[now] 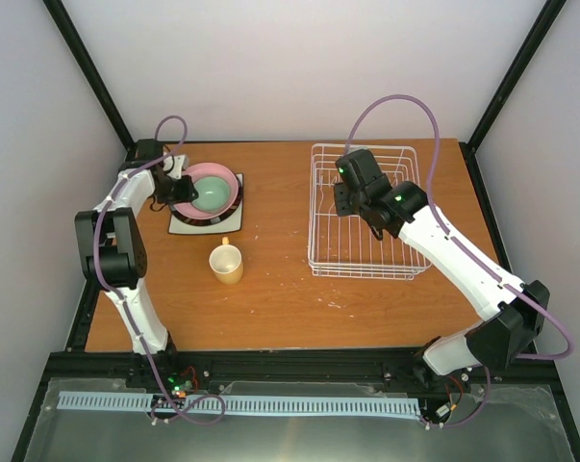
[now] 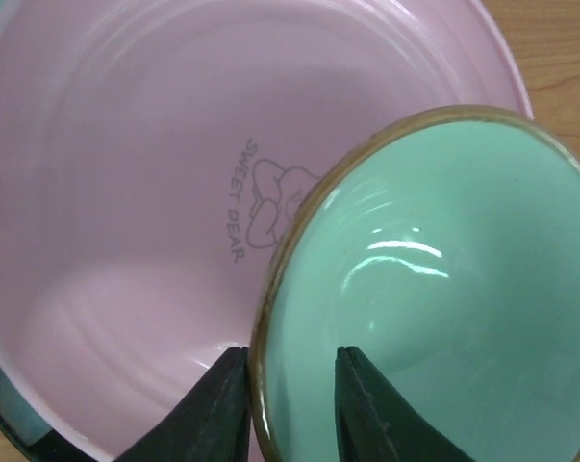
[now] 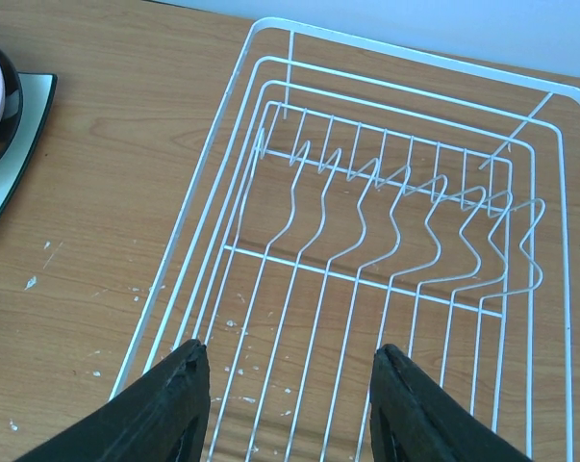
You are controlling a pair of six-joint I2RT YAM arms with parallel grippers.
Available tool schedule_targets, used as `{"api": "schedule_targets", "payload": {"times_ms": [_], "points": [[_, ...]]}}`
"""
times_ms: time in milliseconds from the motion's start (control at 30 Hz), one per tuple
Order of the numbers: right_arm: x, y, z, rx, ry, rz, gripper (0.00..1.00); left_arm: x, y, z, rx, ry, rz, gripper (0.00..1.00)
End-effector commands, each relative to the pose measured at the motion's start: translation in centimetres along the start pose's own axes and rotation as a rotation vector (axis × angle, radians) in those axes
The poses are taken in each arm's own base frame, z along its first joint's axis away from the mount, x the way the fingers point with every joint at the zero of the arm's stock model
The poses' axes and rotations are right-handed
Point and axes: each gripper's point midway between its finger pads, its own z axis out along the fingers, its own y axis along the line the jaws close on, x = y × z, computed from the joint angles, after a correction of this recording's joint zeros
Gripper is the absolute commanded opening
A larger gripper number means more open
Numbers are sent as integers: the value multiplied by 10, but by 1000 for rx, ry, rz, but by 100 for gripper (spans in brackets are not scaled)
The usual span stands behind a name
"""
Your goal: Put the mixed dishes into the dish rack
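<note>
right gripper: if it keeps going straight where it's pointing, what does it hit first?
The dish rack. The right gripper, jaws open, points down into the basket, so its floor wires look like first contact. Depth is unclear from the wrist view; nothing else shows in that line.

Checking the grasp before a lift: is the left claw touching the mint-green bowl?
Cannot tell. In the left wrist view the left claw straddles the rim of the mint-green bowl, but neither contact nor a gap shows plainly at either finger.
</note>
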Motion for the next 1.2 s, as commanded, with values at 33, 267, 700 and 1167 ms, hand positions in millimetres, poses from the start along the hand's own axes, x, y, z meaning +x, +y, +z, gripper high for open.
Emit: {"api": "schedule_targets", "payload": {"times_ms": [33,267,700,1167], "points": [[-7,-4,-7,-4,-32,6,46,-2,-3,2,32,10,5,22],[-4,-5,-5,-2,-31,0,46,3,-3,10,47,27,-2,1],[-21,5,-13,-96,-138,8,48,-53,-106,-117,430,-283,141,1],[-13,49,-50,-1104,-138,285,68,49,-295,-281,1307,-297,571,1]]}}
